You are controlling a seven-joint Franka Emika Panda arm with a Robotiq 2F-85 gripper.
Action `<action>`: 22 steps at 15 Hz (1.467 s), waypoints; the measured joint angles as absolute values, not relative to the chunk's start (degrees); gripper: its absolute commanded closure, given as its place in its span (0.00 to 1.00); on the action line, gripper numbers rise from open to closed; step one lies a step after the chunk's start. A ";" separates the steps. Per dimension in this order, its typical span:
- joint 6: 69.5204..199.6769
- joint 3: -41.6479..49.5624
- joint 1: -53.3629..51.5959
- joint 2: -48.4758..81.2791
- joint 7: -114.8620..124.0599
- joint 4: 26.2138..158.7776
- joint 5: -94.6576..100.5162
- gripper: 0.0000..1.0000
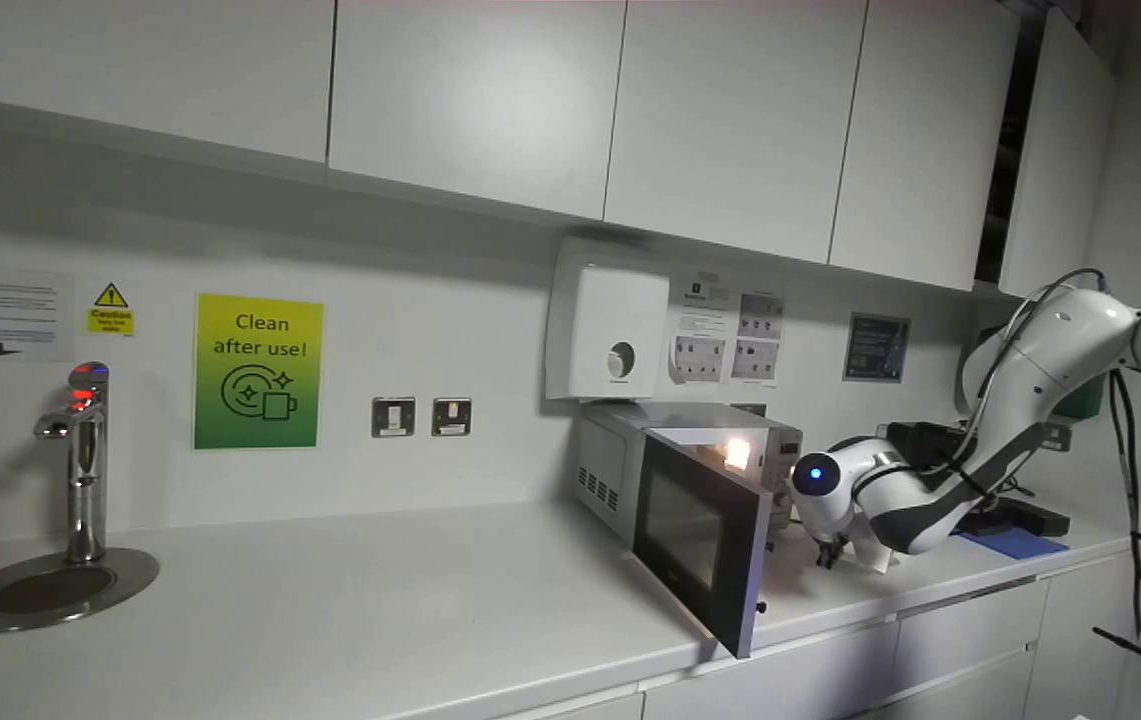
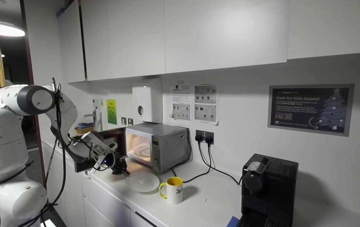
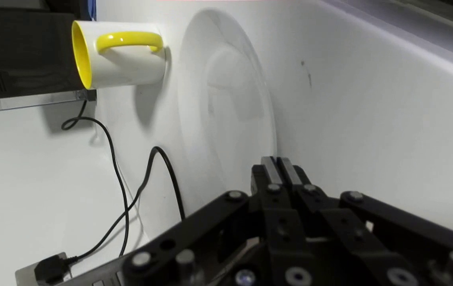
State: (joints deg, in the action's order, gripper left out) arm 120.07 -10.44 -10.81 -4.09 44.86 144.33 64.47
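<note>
A white plate (image 2: 142,182) is held by its rim, tilted above the counter, and its rim shows in the wrist view (image 3: 226,107). My gripper (image 3: 276,159) is closed to a thin gap right at the plate's rim, and the rim runs into that gap. The gripper also shows at the plate's edge in an exterior view (image 2: 126,174) and low over the counter in an exterior view (image 1: 828,560). A white mug (image 2: 174,190) with a yellow handle and inside stands beside the plate; it also shows in the wrist view (image 3: 131,55). The fingers hide the plate's nearest part.
A microwave (image 2: 170,148) stands behind the gripper with its door (image 1: 700,540) wide open and its inside lit. A black coffee machine (image 2: 269,189) stands further along the counter. Black cables (image 2: 206,164) run from a wall socket (image 2: 204,137). Cupboards (image 1: 730,120) hang above.
</note>
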 measured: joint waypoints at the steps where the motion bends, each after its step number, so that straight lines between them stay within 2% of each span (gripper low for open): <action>1: 119.41 -10.20 -10.47 -4.09 44.86 144.40 64.47 0.99; 22: 116.54 -5.59 -5.86 -6.97 44.90 147.45 67.24 0.99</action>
State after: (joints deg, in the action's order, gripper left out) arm 116.54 -5.59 -5.86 -6.97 44.90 147.45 67.24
